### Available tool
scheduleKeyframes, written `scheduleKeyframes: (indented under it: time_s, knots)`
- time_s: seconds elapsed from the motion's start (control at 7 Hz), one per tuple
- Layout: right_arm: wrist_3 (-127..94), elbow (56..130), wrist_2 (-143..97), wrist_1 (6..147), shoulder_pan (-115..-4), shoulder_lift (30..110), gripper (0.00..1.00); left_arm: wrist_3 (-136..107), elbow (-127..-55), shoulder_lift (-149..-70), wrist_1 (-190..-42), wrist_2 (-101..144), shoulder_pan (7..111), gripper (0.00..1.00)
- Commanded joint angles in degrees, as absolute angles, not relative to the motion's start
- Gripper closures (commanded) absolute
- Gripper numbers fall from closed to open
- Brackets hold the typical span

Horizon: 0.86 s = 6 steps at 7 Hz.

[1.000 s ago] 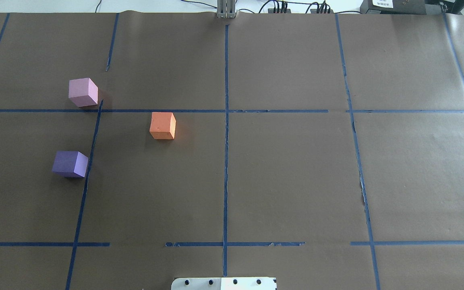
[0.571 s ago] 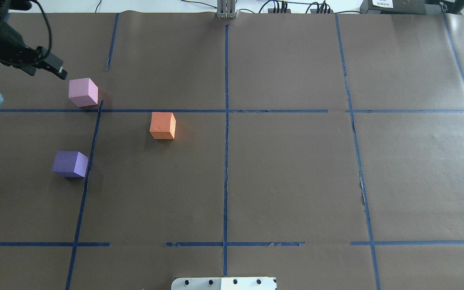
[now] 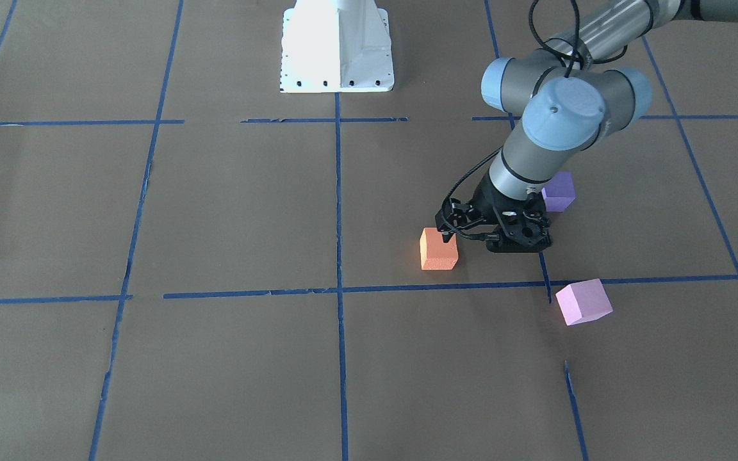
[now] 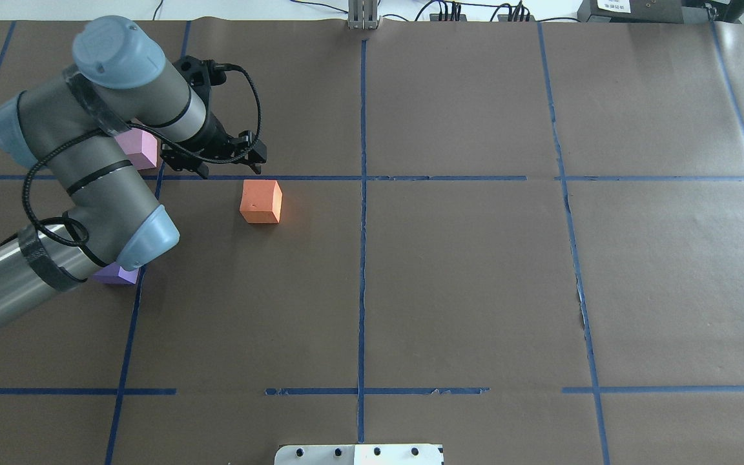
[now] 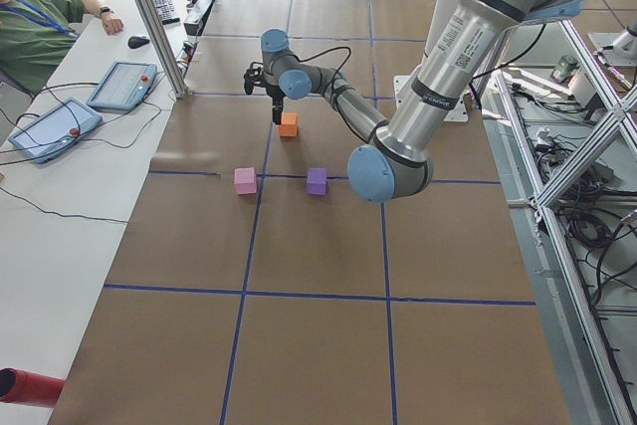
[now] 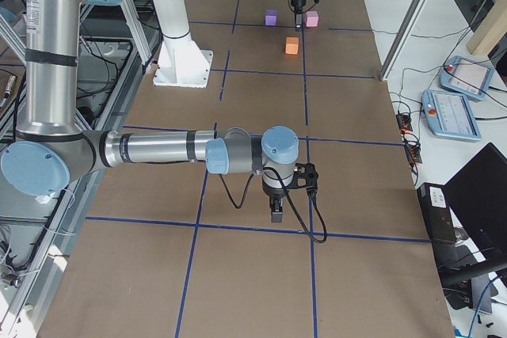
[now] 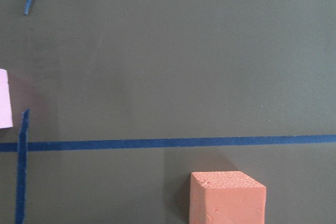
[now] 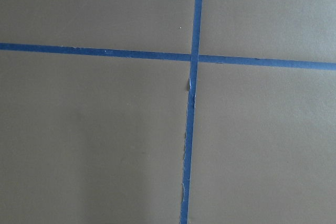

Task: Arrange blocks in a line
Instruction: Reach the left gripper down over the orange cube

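The orange block [image 4: 260, 201] [image 3: 438, 250] sits left of the table's middle. My left gripper [image 4: 230, 169] [image 3: 471, 242] is open and empty, pointing down just beyond the orange block on its far side and a little to its left, apart from it. The left wrist view shows the orange block [image 7: 228, 198] at its bottom edge. The pale pink block [image 4: 144, 150] [image 3: 583, 301] lies farther left, partly hidden by the arm. The purple block [image 4: 117, 275] [image 3: 559, 191] is mostly hidden under the left elbow. My right gripper [image 6: 275, 213] hangs over bare table far from the blocks; I cannot tell whether it is open or shut.
Blue tape lines [image 4: 362, 258] divide the brown paper table into a grid. The white robot base [image 3: 337, 51] stands at the near edge. The left arm's elbow [image 4: 146, 239] hangs over the table's left part. An operators' bench with tablets [image 5: 45, 131] runs along the far side.
My left arm has swung in from the left edge, past the pink block, and its gripper now hangs beside the orange block. The blocks have not moved.
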<state>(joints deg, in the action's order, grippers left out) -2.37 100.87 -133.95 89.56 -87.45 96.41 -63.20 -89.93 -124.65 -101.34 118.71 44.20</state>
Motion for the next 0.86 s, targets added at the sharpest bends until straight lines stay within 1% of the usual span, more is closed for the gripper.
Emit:
scheduleKeyframes:
  time_s: [0.0, 0.29, 0.57, 0.71]
  knots:
    - [-2.4, 100.9, -133.9, 89.6, -87.5, 96.4, 0.0, -67.2, -86.1, -127.0, -102.0, 115.2, 40.9, 0.0]
    - [-2.4, 100.9, -133.9, 89.6, -87.5, 96.4, 0.0, -67.8, -84.5, -127.0, -102.0, 113.3, 39.5, 0.0]
    - [-2.4, 100.9, -133.9, 89.6, -87.5, 96.4, 0.0, -68.9, -80.2, -126.9, -107.2, 112.4, 37.8, 0.0]
    - [-2.4, 100.8, -133.9, 89.6, -87.5, 96.4, 0.0, -68.9, -79.8, -126.9, -108.0, 112.4, 37.1, 0.02]
